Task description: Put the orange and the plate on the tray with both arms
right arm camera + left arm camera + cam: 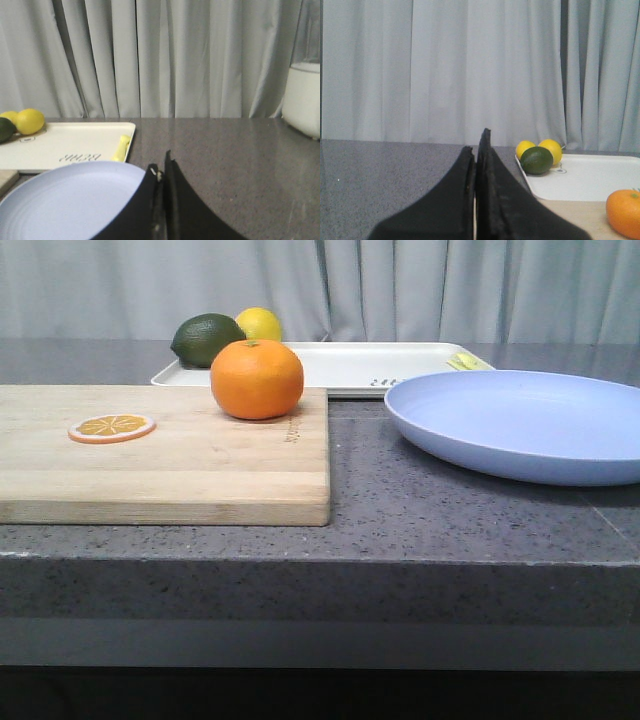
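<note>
Grey speckled stone makes up the worktop (450, 520), and a light wooden cutting board (170, 465) lies on its left part, reaching nearly to the front edge. The orange (257, 379) sits on the board's far right corner, upright with its small green stem mark on top. A thin orange slice (111, 427) lies flat on the board toward its left side, well apart from the whole fruit. The plate (520, 425), pale lavender-blue and empty, rests on the worktop's right part, just beside the board's right edge without touching it. Behind both, toward the far edge, lies the cream-white tray (350, 365). At the tray's far left corner a dark green lime (207, 340) sits against a lemon (259, 324); the left wrist view shows a second lemon (525, 149) there as well. A small pale yellow object (121, 146) lies at the tray's right edge; what it is cannot be told. The left gripper (476, 150) is held level in the air short of the board with its black fingers pressed together, holding nothing. The right gripper (161, 167) is held level in the air short of the plate, its fingers likewise closed on nothing. A white container (302, 97) stands on the worktop further right, before the grey curtain (400, 285)
</note>
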